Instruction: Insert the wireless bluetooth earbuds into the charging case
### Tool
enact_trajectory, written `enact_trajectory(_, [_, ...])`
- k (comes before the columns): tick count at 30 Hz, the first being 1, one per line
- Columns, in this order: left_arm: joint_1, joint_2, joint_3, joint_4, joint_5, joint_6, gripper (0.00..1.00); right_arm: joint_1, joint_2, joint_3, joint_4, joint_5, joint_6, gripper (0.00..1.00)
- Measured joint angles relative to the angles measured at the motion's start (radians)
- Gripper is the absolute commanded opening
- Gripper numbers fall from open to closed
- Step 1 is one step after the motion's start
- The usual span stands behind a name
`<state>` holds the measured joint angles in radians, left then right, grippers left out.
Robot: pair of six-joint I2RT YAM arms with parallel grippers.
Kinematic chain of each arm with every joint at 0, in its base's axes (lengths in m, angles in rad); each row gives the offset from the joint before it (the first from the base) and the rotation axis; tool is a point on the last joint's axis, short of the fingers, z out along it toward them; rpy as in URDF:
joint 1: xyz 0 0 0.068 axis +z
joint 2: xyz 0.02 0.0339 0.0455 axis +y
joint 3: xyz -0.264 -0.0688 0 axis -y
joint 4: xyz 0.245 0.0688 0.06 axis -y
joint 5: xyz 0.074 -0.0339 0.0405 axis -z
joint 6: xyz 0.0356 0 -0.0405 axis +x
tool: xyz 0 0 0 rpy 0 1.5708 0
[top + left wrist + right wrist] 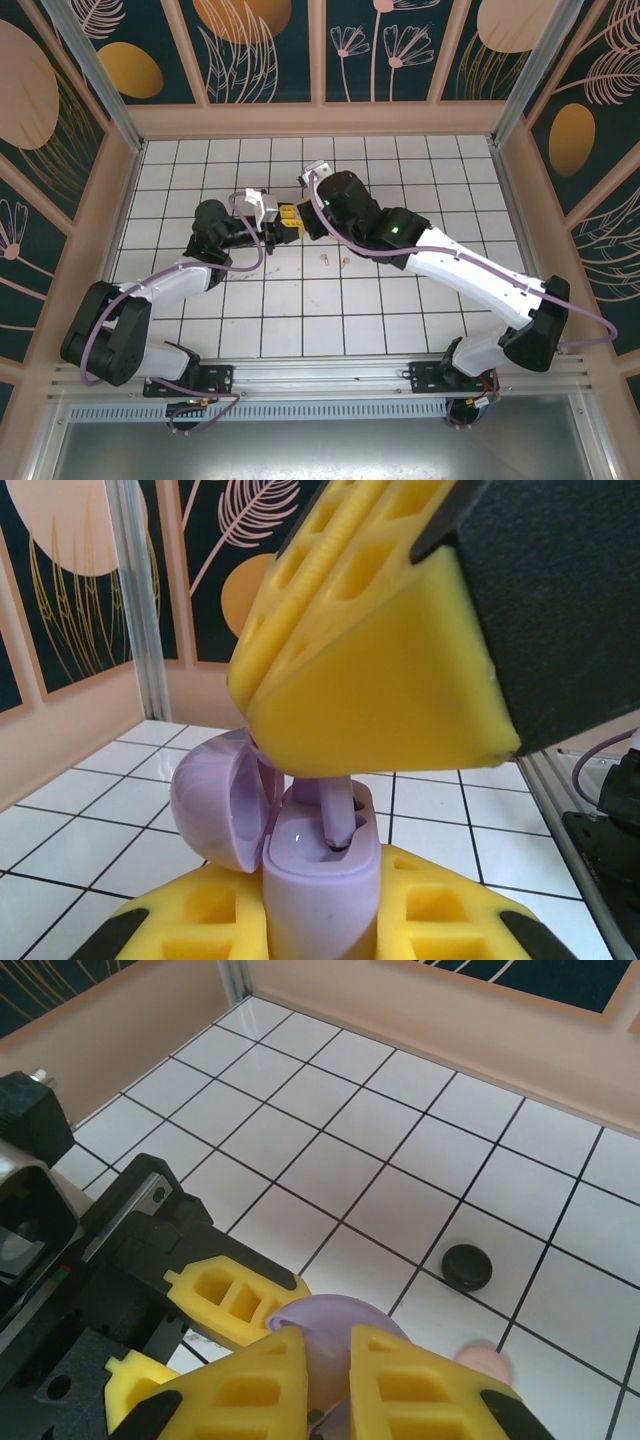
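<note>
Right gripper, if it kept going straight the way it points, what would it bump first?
Most likely the open lilac case, gripped by the left gripper just beneath. The lilac earbud that the right gripper pinches dips its stem into the case's socket.

Right gripper [328, 1348] hangs over lilac case [322, 1312], black round object [467, 1267] beyond.

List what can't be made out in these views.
- Left wrist: the head of the lilac earbud, covered by the right gripper's fingers. Whether it sits fully in the lilac case is unclear.
- Top external: two pale specks, too small to identify.
- Right wrist: a pink object, blurred and partly behind a finger.
</note>
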<state>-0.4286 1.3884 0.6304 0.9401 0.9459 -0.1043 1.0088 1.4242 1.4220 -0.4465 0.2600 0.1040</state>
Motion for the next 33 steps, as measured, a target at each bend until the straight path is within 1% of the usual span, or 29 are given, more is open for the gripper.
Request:
enact_trajectory(9, [0.002,-0.002,0.0,-0.026,-0.006,0.0,0.0,0.061,0.059,0.035,-0.053,0.134,-0.048,0.13])
enact_trajectory(11, [0.002,-0.002,0.0,-0.029,-0.01,0.0,0.0,0.066,0.069,0.047,-0.061,0.152,-0.051,0.16])
enact_trajectory(17, [0.002,-0.002,0.0,-0.024,-0.022,0.0,0.0,0.072,0.103,0.107,-0.098,0.165,-0.033,0.53])
enact_trajectory(19, [0.002,-0.002,0.0,-0.016,-0.03,0.001,0.0,0.075,0.118,0.146,-0.123,0.156,-0.019,0.6])
enact_trajectory(22, [0.002,-0.002,0.0,0.012,-0.035,-0.002,0.0,0.063,0.121,0.199,-0.171,0.135,0.001,0.66])
enact_trajectory(26, [-0.002,-0.002,-0.008,0.05,-0.037,-0.001,0.0,0.012,0.087,0.225,-0.169,0.06,0.06,0.69])
enact_trajectory(30, [-0.004,-0.002,-0.025,0.06,-0.037,-0.001,0.0,-0.05,0.019,0.225,-0.151,-0.008,0.114,0.69])
enact_trajectory(31, [-0.004,-0.002,-0.027,0.06,-0.038,-0.001,0.0,-0.068,0.001,0.225,-0.147,-0.02,0.128,0.68])
enact_trajectory(33, [-0.004,-0.002,-0.032,0.065,-0.038,-0.001,0.0,-0.101,-0.023,0.222,-0.133,-0.038,0.15,0.62])
